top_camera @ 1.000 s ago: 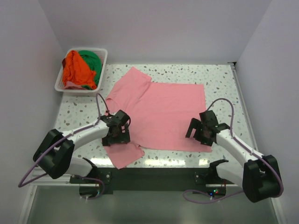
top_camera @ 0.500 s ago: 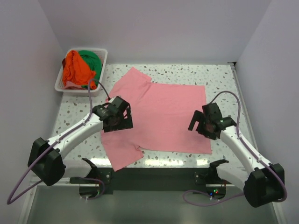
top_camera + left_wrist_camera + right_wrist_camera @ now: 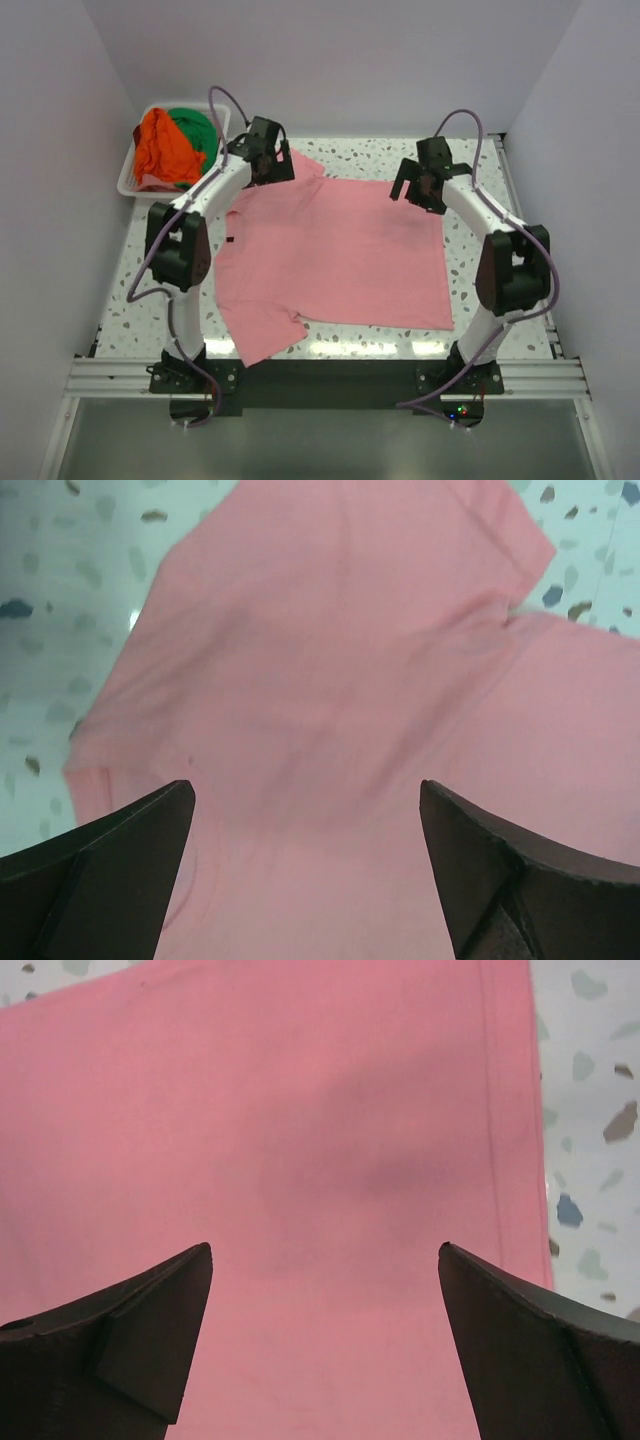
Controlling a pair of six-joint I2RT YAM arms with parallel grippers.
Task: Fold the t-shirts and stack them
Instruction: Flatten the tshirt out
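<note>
The pink t-shirt [image 3: 335, 255] lies spread flat on the speckled table, collar side left, sleeves at far left and near left. My left gripper [image 3: 272, 168] is open, hovering over the far sleeve [image 3: 330, 650]. My right gripper [image 3: 418, 188] is open over the shirt's far right corner, near its hem [image 3: 510, 1120]. Neither holds cloth. The orange t-shirt [image 3: 165, 150] and green t-shirt [image 3: 195, 130] lie crumpled in the white basket [image 3: 222, 125] at the far left.
The speckled table [image 3: 480, 240] shows bare around the shirt. Grey walls close in the left, back and right. A metal rail [image 3: 330, 375] runs along the near edge.
Both arms have stretched from the shirt's near side to its far edge. The left gripper went to the far sleeve, the right to the far right corner. The shirt lies as before.
</note>
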